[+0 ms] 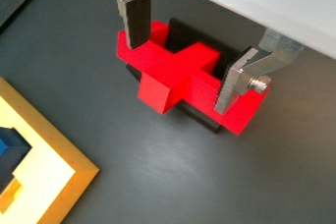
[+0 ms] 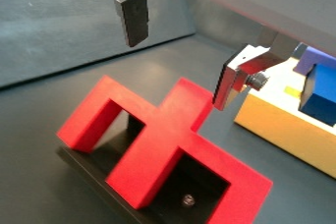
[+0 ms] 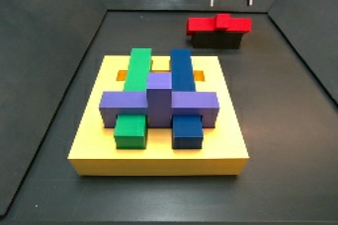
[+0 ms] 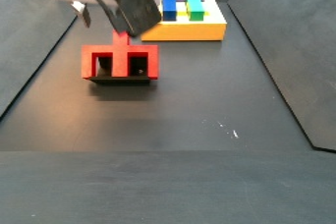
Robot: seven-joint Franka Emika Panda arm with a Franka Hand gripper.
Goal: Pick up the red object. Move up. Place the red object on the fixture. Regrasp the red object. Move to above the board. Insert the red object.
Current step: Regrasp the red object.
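You're looking at a gripper [image 1: 187, 53] w/ 2 flat fingers [image 1: 133, 17] of brushed silver metal, dark matt pads on the inner faces, jaws apart w/ nothing clamped. Right below it the red object [image 1: 174, 74] reads as smooth plastic, slight sheen, sharp moulded edges. Under that, the fixture [image 2: 118, 184] is matt black. Beside the gripper, the board [image 2: 284, 127] looks like smooth yellow plastic, satin finish. Floor [image 4: 197, 90] is dull dark grey, faintly scuffed.
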